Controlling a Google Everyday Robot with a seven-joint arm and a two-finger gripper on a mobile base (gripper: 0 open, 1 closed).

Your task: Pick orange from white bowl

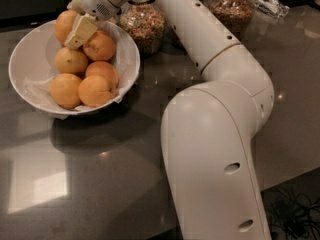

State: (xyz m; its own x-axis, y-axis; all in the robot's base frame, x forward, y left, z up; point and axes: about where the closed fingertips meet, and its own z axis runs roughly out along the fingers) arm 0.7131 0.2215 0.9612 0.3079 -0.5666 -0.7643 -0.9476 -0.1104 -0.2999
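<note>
The white bowl [27, 54] stands at the left of the dark counter, lined with crinkled white paper and holding several oranges. My gripper [80, 31] reaches down into the back of the bowl. Its open fingers straddle the rear orange [65, 24], and one touches a large orange's left side. Other oranges lie below it in the bowl, at the middle left [70, 60] and at the front [96, 90]. My white arm runs from the gripper up and across to the right.
Glass jars of grain stand behind the bowl, one close to it [145, 26] and one at the right [232, 11]. My arm's big white lower link [210, 159] fills the front right. Dark counter [75, 184] lies in front of the bowl.
</note>
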